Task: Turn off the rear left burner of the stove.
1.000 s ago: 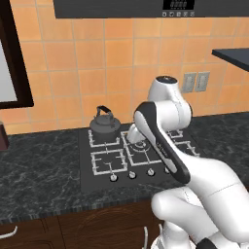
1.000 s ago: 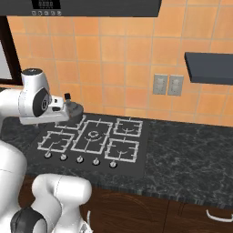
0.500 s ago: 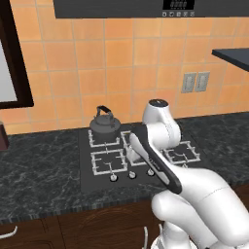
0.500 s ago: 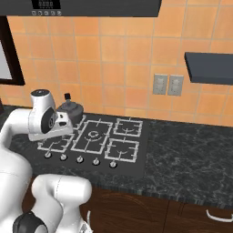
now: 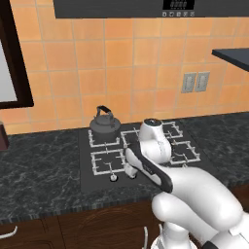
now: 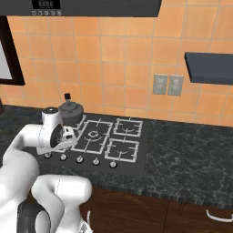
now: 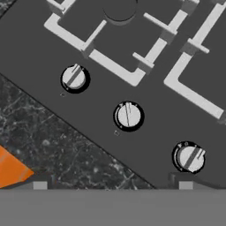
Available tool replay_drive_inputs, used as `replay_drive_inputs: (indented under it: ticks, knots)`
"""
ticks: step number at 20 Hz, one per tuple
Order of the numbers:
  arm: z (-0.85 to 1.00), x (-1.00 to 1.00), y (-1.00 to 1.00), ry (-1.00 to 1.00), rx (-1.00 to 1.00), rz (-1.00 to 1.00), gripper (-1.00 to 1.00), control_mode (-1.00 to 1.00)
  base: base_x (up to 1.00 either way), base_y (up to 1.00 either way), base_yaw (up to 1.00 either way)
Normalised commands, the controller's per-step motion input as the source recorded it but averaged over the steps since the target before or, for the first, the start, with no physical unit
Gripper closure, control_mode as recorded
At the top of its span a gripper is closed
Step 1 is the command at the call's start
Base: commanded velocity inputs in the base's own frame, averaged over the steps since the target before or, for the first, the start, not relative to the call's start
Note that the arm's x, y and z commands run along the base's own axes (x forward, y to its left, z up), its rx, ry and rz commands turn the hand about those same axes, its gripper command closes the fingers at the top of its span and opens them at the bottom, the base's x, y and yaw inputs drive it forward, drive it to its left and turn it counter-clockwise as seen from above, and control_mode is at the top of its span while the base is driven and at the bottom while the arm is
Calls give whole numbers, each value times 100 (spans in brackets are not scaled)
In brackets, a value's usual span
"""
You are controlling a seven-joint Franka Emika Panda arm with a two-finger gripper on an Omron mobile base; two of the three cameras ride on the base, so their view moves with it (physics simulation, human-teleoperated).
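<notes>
The stove point(image 5: 87, 168) is a flat black glass cooktop set in the dark counter. A dark kettle point(image 5: 104, 124) stands on the rear left burner point(image 5: 97, 139), hiding most of its pale grate. My gripper point(image 7: 112, 184) is open and hovers low over the stove's front edge, pointing down at the knob row. In the hand view three silver knobs show: one at upper left point(image 7: 74, 77), one centred between my fingertips point(image 7: 128, 115), one at lower right point(image 7: 190, 157). None is touched. From the right base view the hand point(image 6: 67, 135) hangs above the left knobs point(image 6: 63, 157).
An orange tiled wall with outlets point(image 6: 168, 84) rises behind the stove. A dark shelf point(image 6: 209, 67) juts out at upper right. Speckled black counter point(image 6: 191, 159) stretches to both sides, with wooden cabinet fronts point(image 6: 182, 216) below. My arm covers the centre burner in the left base view.
The arm has swung down and forward from above the burners, bringing the hand low over the knob row at the stove's front left. The kettle stayed put.
</notes>
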Motion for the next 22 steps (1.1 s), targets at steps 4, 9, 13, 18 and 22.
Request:
replay_drive_inputs:
  ticks: [4, 9, 13, 18, 22]
  knots:
    - [-49, 19, 24, 6, 0, 10, -100, -100, 0, 0, 0]
    - [-14, 20, 4, 0, 0, 7, -100, -100, 0, 0, 0]
    - [-3, 10, 0, 0, 0, 2, -100, -100, 0, 0, 0]
    - [-22, 17, 0, 0, 0, 0, -100, -100, 0, 0, 0]
    - [-24, 6, 0, 0, 0, 0, -100, -100, 0, 0, 0]
